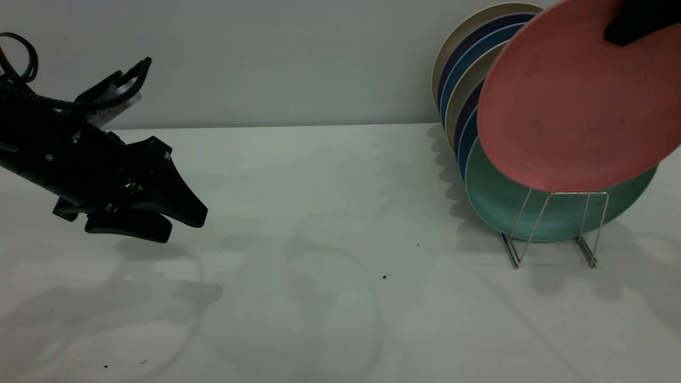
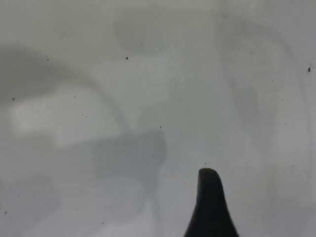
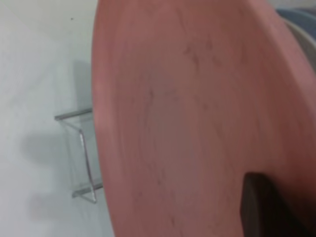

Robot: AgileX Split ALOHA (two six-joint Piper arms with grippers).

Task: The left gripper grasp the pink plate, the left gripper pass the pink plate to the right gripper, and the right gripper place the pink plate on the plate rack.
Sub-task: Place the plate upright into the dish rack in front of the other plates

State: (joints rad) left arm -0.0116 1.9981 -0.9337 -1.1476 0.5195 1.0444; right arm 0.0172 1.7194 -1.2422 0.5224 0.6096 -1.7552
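The right gripper (image 1: 641, 21) clamps the upper rim of the pink plate (image 1: 580, 101), holding it tilted in the air just in front of the mint-green plate (image 1: 511, 205) that stands at the front of the plate rack (image 1: 553, 226). Behind it a row of blue, navy and beige plates (image 1: 468, 69) leans in the rack. The left gripper (image 1: 167, 218) hangs low over the white table (image 1: 319, 213) at the far left, well apart from the rack, its fingers wide apart and holding nothing

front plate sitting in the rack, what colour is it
Mint green plate, the frontmost one resting in the plate rack; the exterior view shows it best.
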